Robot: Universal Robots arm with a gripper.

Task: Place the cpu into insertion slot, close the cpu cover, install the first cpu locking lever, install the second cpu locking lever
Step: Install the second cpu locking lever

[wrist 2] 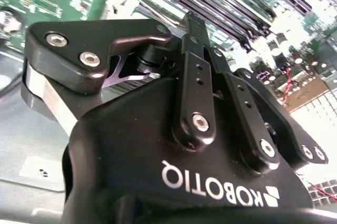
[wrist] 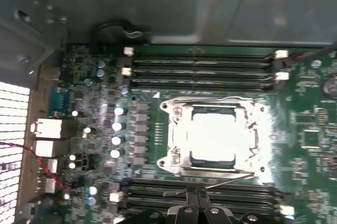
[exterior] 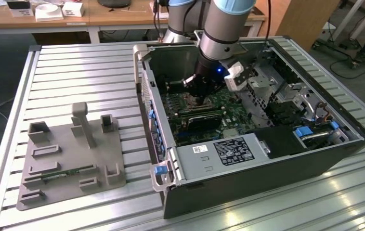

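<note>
In the first wrist view, the cpu (wrist: pixel 220 135) is seen seated in the insertion slot (wrist: pixel 213 137) at the centre right of the frame, and the cpu cover (wrist: pixel 174 124) lies flat around it, so the first two steps are judged done. A thin locking lever (wrist: pixel 210 186) runs along the lower edge of the socket, and the step in hand is judged to be the seating of a lever. A downward and sideways push under its catch would be called for.

The pincer (wrist: pixel 196 196) is seen at the bottom centre of that view, its fingertips drawn together just beside the lever. In the second wrist view, the pincer (wrist 2: pixel 194 21) appears clenched. Nothing is seen held; whether the lever is touched cannot be told.

In the exterior view the pincer (exterior: pixel 203 98) is lowered inside the open computer case (exterior: pixel 311 159) on the table (exterior: pixel 73 67).
</note>
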